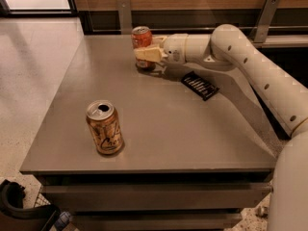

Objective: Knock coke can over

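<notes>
Red coke can (141, 35), seemingly against pincer (145, 52)

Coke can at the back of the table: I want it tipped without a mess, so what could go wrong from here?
1. The coke can stands upright near the table's far edge; once tipped, it could roll off.
2. The gripper holds the can around its middle, so a move may lift it rather than topple it.
3. The arm passes close by the black packet; a sideways sweep could drag it.
</notes>
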